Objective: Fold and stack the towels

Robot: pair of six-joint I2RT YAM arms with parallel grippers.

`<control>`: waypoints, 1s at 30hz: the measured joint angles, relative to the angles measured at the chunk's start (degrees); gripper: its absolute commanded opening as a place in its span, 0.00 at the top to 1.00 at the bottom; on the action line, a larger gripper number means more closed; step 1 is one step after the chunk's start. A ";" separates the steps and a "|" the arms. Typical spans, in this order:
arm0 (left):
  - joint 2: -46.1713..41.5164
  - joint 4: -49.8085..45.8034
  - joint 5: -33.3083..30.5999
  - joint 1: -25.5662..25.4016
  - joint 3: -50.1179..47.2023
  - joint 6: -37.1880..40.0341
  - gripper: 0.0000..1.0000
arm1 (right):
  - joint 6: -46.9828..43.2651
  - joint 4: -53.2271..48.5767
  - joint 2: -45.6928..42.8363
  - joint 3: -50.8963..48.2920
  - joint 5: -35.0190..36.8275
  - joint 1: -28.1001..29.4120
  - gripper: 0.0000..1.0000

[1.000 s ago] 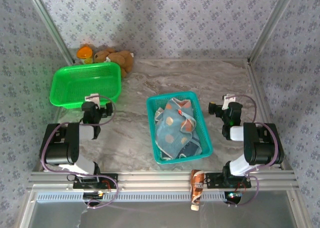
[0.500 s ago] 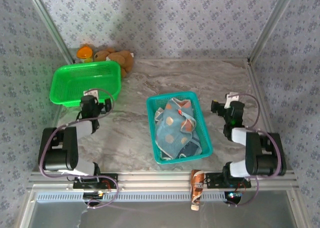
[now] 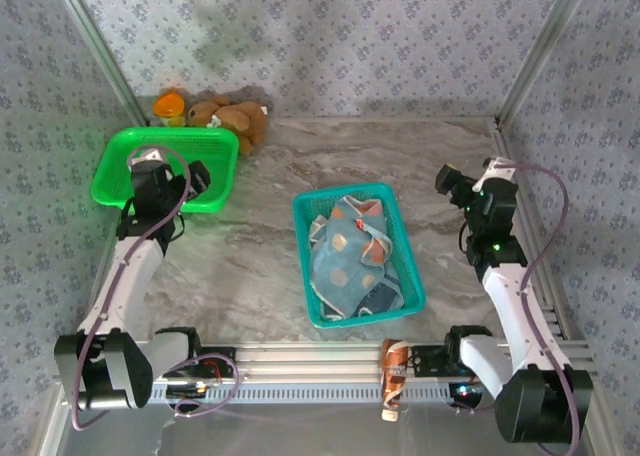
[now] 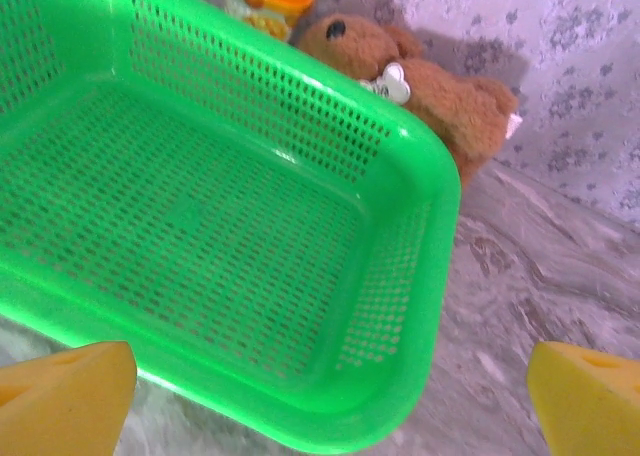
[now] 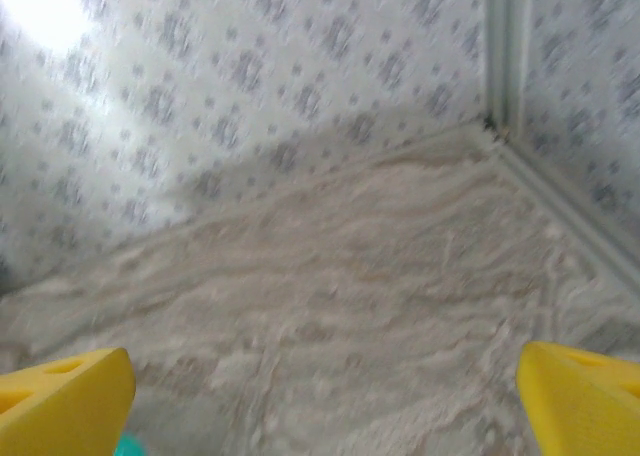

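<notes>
Towels (image 3: 352, 254) are sitting in a crumpled heap in the teal basket (image 3: 300, 238) mid-table, none folded. On top is blue-grey cloth with big orange and cream dots, with a striped bit and something paler tucked in. Looks like we're at the first pick, so I'd go for a raised fold on the top one, pinch just that layer and lift slowly so the rest don't tag along. Both grippers are spread wide and empty: left gripper (image 4: 325, 401) over the green basket (image 4: 400, 136), right gripper (image 5: 325, 401) over bare table near the far right corner.
</notes>
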 measured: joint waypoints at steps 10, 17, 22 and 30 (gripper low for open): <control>-4.92 -10.54 4.42 -0.33 -2.56 -3.19 0.00 | -0.76 -20.81 5.11 8.48 -0.61 24.55 0.00; -8.22 -13.77 8.11 -1.29 -2.56 -3.54 0.00 | -0.46 -31.10 12.52 10.34 1.51 44.09 0.28; -9.09 -16.00 8.68 -2.08 -2.56 -3.50 0.00 | 0.74 -33.77 19.63 10.34 1.55 51.10 0.48; -9.35 -17.99 8.66 -3.15 -2.54 -3.50 0.00 | 3.63 -31.67 34.29 12.98 -0.07 53.37 0.48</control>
